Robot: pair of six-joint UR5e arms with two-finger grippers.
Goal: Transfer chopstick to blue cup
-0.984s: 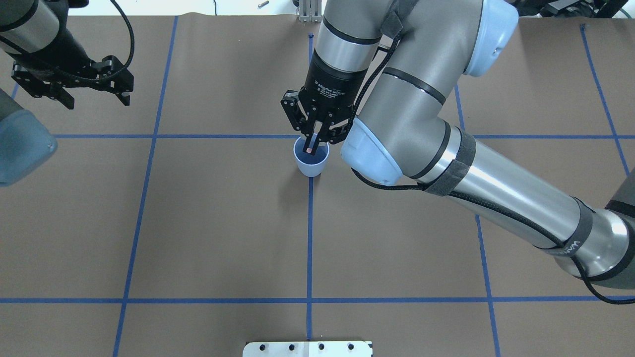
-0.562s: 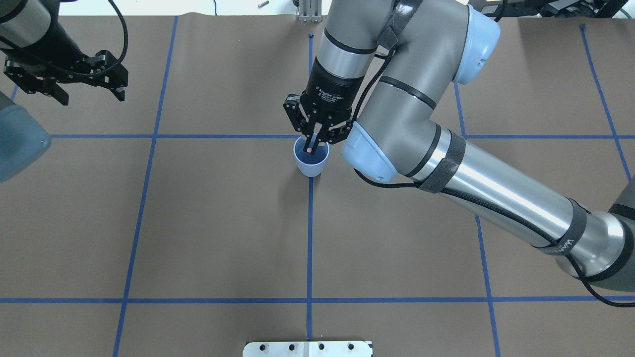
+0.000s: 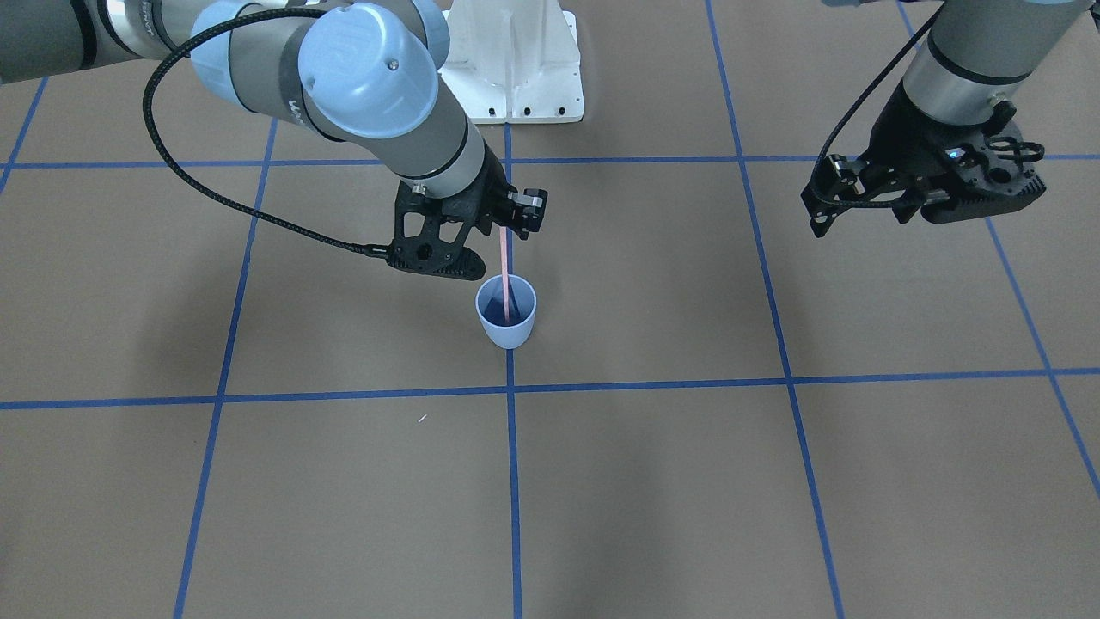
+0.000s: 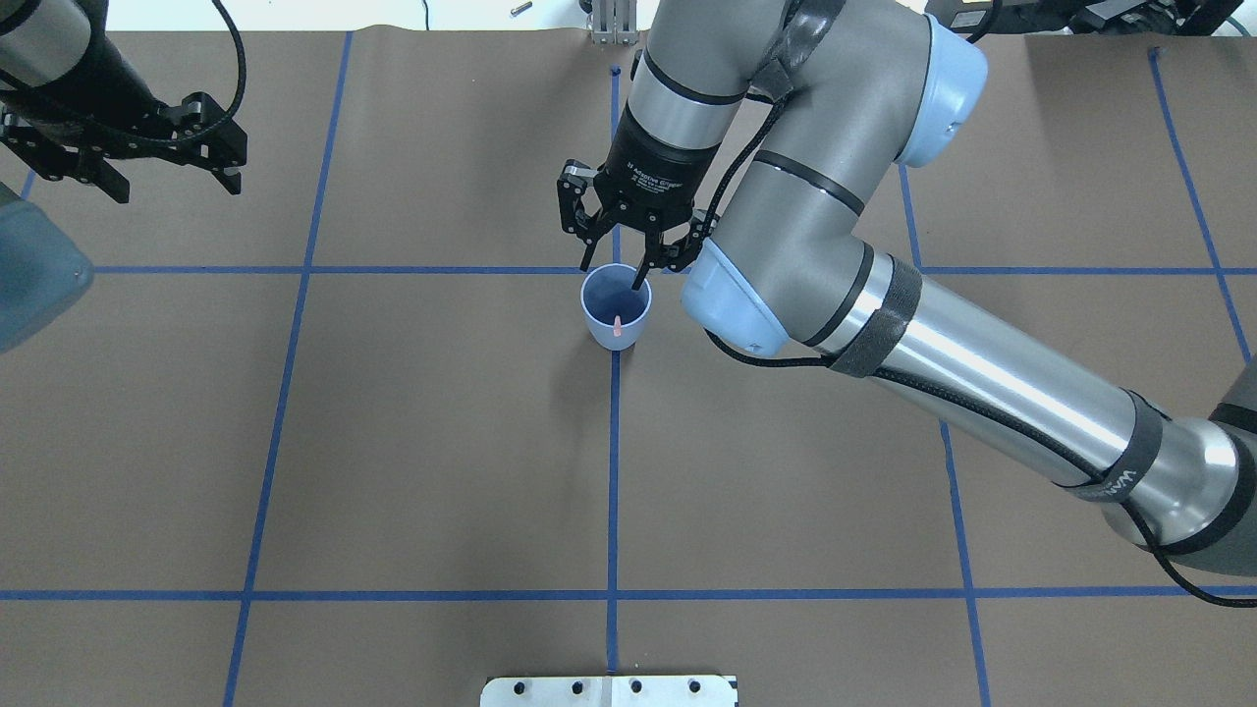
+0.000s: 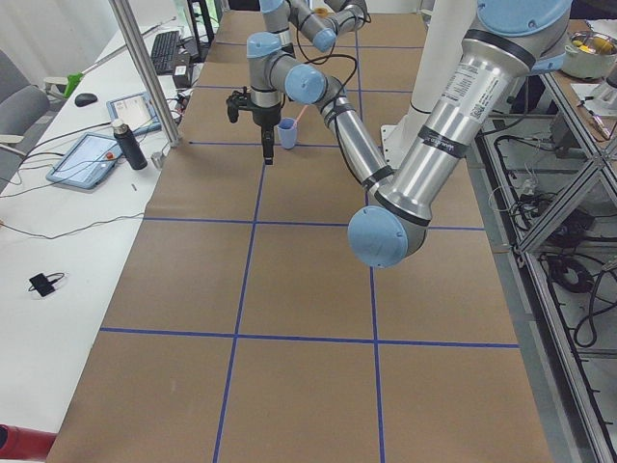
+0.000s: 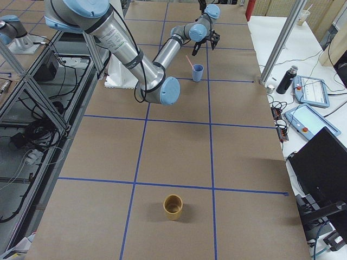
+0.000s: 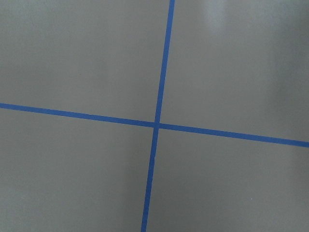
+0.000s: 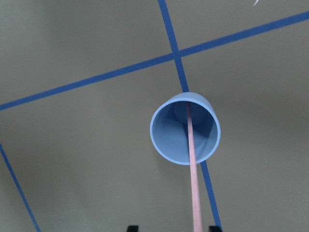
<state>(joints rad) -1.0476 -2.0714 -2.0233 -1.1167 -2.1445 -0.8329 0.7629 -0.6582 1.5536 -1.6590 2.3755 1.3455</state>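
Note:
The blue cup [image 4: 615, 341] [image 3: 507, 334] stands upright on a tape line just beside the crossing at the table's middle. The pink chopstick [image 3: 505, 275] [image 8: 192, 169] stands inside it, its lower end on the cup's floor. It leans on the rim and sticks well above it; from overhead only its top end [image 4: 616, 328] shows. My right gripper [image 4: 614, 273] hangs straight over the cup, open, its fingers on either side of the stick and clear of it. My left gripper [image 4: 167, 182] [image 3: 859, 219] hovers open and empty at the far left.
A tan cup [image 6: 173, 207] stands far along the table toward the robot's right end. A white mounting base [image 3: 516, 60] sits at the robot's side and a metal plate [image 4: 609, 690] at the opposite edge. Blue tape lines grid the brown surface.
The right gripper has opened and let go of the chopstick, which has tipped against the cup's rim. The left arm has hardly moved.

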